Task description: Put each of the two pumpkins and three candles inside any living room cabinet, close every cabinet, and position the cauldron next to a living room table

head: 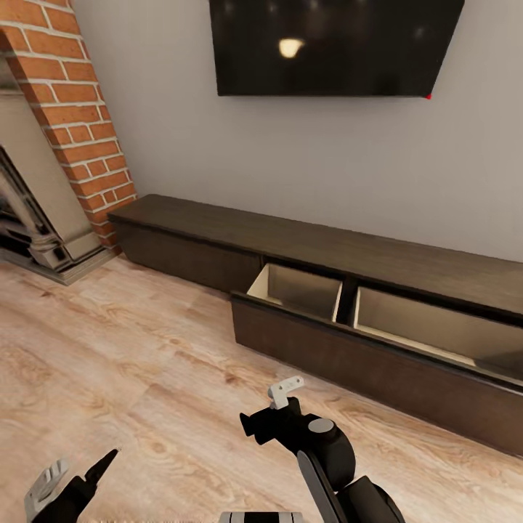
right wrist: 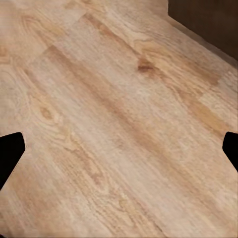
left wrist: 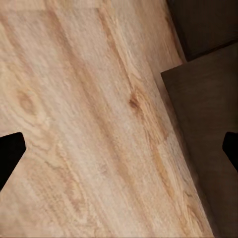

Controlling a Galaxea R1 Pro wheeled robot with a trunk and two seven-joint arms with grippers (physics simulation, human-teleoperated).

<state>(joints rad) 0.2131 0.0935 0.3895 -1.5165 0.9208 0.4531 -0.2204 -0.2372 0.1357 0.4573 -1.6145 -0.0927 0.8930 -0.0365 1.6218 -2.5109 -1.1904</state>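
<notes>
The cabinet (head: 189, 240), a long low dark-brown unit, runs along the grey wall. Its drawer front (head: 363, 363) is pulled out over the floor. Behind it, two pale wood compartments (head: 298, 290) show no contents in the parts I can see. My left gripper (head: 73, 476) hangs low over the floor, open, with nothing between its fingers (left wrist: 10, 153). The left wrist view shows the dark drawer front (left wrist: 203, 134) beside floorboards. My right gripper (head: 267, 408) hovers over the floor in front of the open drawer. It is open and empty too, its fingertips (right wrist: 10, 151) far apart over bare planks.
A brick fireplace (head: 73, 123) with a stone hearth (head: 51, 247) stands at the left end of the cabinet. A black television (head: 327, 43) hangs on the wall above. Light wood floor (head: 131, 363) stretches between me and the cabinet.
</notes>
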